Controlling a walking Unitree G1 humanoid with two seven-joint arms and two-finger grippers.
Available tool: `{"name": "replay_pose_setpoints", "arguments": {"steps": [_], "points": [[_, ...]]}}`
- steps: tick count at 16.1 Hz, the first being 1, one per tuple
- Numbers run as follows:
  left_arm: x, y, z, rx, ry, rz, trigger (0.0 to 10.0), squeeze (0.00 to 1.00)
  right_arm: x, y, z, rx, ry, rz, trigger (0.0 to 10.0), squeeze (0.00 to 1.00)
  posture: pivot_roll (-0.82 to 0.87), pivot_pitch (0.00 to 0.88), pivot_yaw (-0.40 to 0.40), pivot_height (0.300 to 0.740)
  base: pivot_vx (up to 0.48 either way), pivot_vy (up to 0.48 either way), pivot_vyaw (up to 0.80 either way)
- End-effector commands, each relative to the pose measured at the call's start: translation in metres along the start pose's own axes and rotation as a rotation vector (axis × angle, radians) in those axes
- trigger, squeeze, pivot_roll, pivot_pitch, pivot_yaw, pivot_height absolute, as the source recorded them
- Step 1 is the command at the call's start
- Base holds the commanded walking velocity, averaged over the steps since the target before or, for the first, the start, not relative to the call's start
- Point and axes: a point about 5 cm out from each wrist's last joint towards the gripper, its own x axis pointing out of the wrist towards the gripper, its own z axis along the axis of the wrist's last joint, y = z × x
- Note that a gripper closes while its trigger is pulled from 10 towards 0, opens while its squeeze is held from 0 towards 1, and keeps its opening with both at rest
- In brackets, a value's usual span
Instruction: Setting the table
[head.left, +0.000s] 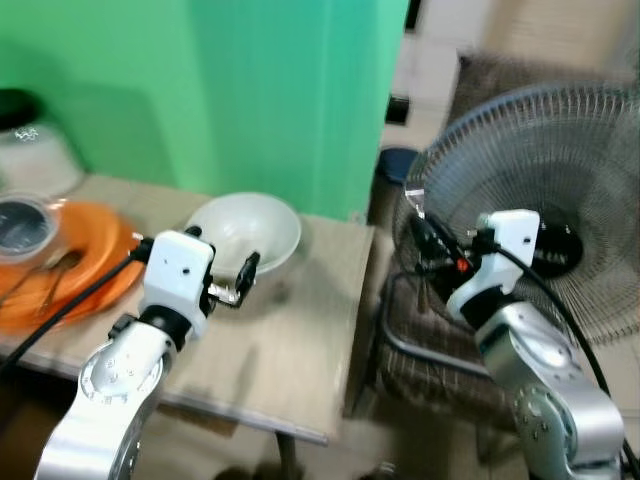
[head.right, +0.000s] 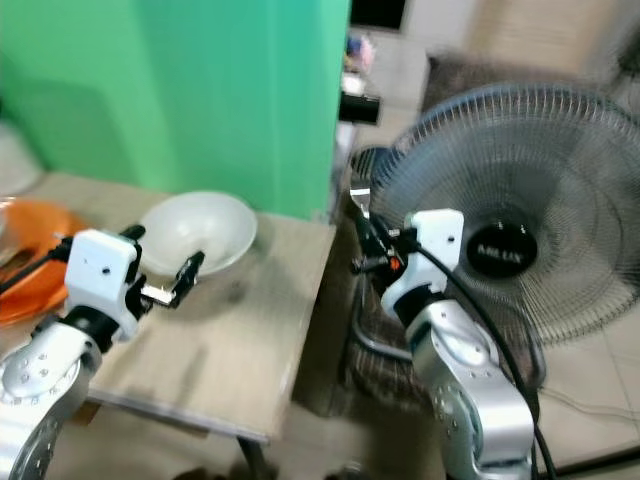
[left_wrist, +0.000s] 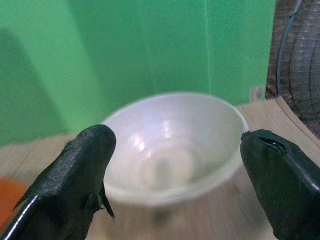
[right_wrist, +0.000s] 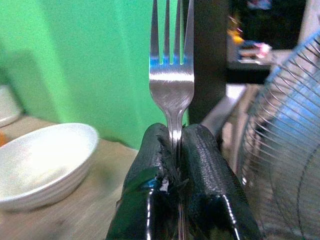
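A white bowl (head.left: 250, 230) sits on the wooden table (head.left: 300, 330) near the green wall. My left gripper (head.left: 222, 268) hovers open just in front of the bowl (left_wrist: 172, 145), its black fingers (left_wrist: 75, 180) spread wide on either side of it, not touching. My right gripper (head.left: 425, 238) is off the table's right end, in front of a fan, shut on a silver fork (right_wrist: 171, 75) whose tines point upward. The fork's head (head.left: 413, 198) sticks up from the fingers (right_wrist: 210, 175).
An orange plate (head.left: 70, 275) with cutlery and a clear lidded container (head.left: 25, 225) lie at the table's left. A large standing fan (head.left: 545, 210) fills the right side, close behind my right arm. A dark wire chair or stand (head.left: 420, 350) sits beside the table's right edge.
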Motion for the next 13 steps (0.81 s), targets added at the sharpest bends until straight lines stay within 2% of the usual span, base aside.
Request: {"name": "replay_pose_setpoints", "arguments": {"steps": [1,5,8,9,10,11,12,13], "points": [[-0.001,0.001,0.001,0.01,0.0,0.008,10.0,0.34,0.0,-0.005,-0.005,-0.004,0.027,-0.031,10.0,0.0,0.12,0.0,-0.021,0.74,0.0,0.0,0.0],[0.001,0.004,-0.002,0.006,0.015,0.018,10.0,0.34,0.001,-0.005,-0.007,-0.022,0.039,-0.057,10.0,0.0,0.11,0.0,-0.015,0.74,0.0,0.0,0.0],[0.006,0.004,-0.006,-0.042,0.023,0.04,10.0,0.34,-0.002,-0.012,-0.008,-0.067,0.043,-0.146,10.0,0.0,0.08,0.0,0.006,0.74,0.0,0.0,-0.8],[0.008,0.004,-0.011,-0.073,0.062,0.054,10.0,0.34,-0.003,-0.016,-0.008,-0.099,0.038,-0.176,10.0,0.0,0.08,0.0,0.011,0.74,0.0,0.0,-0.8],[0.009,0.004,-0.012,-0.052,0.074,0.06,10.0,0.34,-0.003,-0.019,-0.007,-0.134,0.032,-0.208,10.0,0.0,0.07,0.0,0.012,0.74,0.0,0.0,-0.8],[0.013,0.006,-0.013,-0.043,0.08,0.094,10.0,0.26,-0.002,-0.026,-0.003,-0.144,0.025,-0.264,10.0,0.0,0.07,0.0,0.005,0.74,0.0,0.0,-0.8],[0.014,0.008,-0.013,-0.038,0.081,0.115,10.0,0.24,-0.001,-0.027,-0.003,-0.136,0.028,-0.271,10.0,0.0,0.07,0.0,0.004,0.74,0.0,0.0,-0.8],[0.017,0.011,-0.013,-0.034,0.071,0.167,10.0,0.27,0.002,-0.027,0.0,-0.127,0.029,-0.251,10.0,0.0,0.07,0.0,0.001,0.74,0.0,0.0,-0.78]]}}
